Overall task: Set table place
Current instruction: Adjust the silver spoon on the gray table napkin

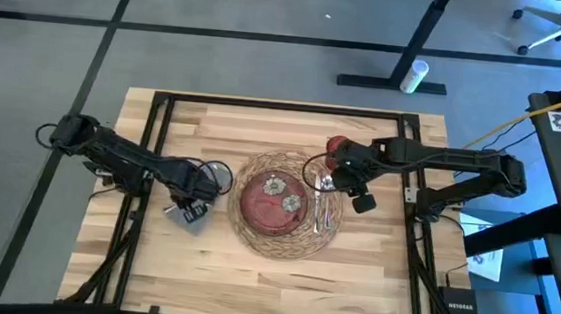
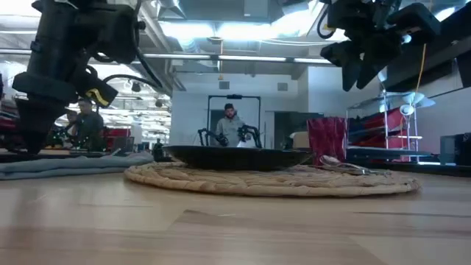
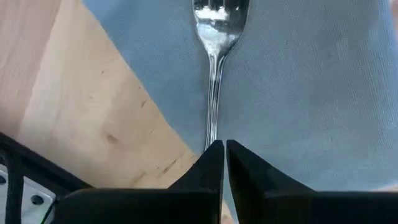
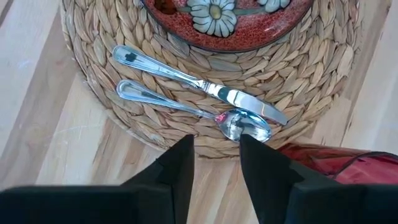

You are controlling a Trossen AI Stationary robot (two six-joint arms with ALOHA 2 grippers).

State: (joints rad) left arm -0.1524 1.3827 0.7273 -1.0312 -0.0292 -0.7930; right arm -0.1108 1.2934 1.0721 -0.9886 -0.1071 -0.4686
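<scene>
Wood table (image 1: pixel 201 271) | left pincer (image 3: pixel 219 163) nearly shut above fork (image 3: pixel 216 56) | right pincer (image 4: pixel 216 163) parted | NETGEAR label legible

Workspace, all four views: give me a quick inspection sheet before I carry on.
Surface: wooden table, light planks, black frame.
Job's things: red plate on straw mat; knife and spoon on mat; fork on gray napkin; red cup beside mat.
Clutter: nothing seen.
Claws: left claw nearly shut above fork; right claw open above the spoon.
Cables: yellow cable off-table.
Surroundings: people behind.
</scene>
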